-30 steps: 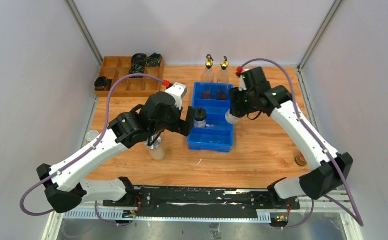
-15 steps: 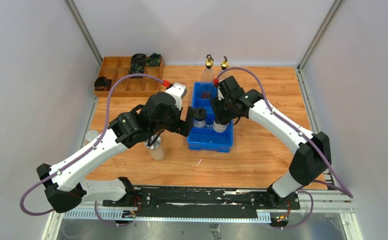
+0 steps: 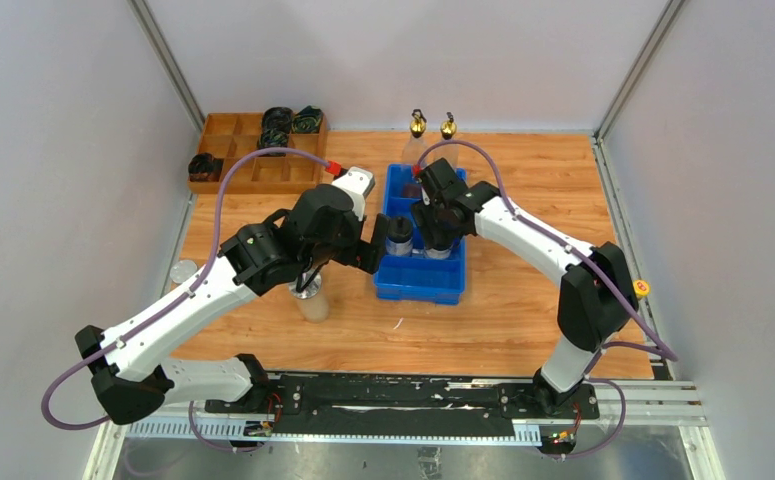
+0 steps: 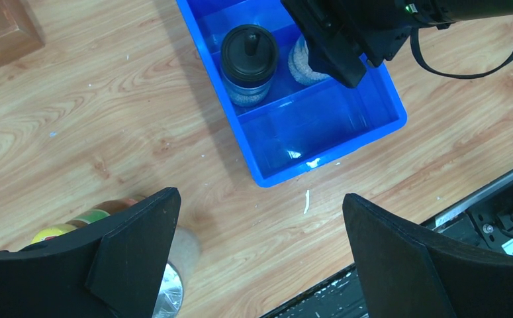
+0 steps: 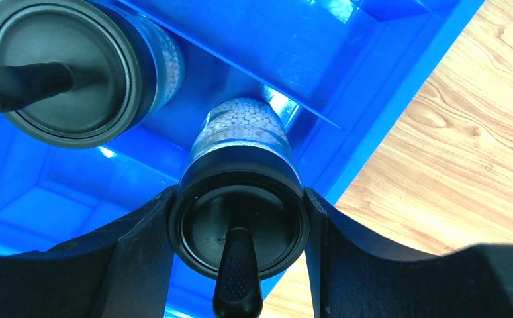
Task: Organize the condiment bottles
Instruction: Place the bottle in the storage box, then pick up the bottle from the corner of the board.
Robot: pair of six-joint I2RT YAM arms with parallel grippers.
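In the last second my right fingers (image 5: 134, 265), half-closed around a black-capped jar (image 5: 239, 139), lowered it into the blue bin's middle compartment next to the matching jar (image 5: 68, 73), nearly pairing them; my left fingers (image 4: 128, 252) hung wide open, empty.

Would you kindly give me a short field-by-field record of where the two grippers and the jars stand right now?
Right gripper: shut on a black-capped jar
Held jar: in the middle compartment of the blue bin, beside a second black-capped jar
Left gripper: open, empty, over the table left of the bin
Shaker: standing on the table, outside the bin
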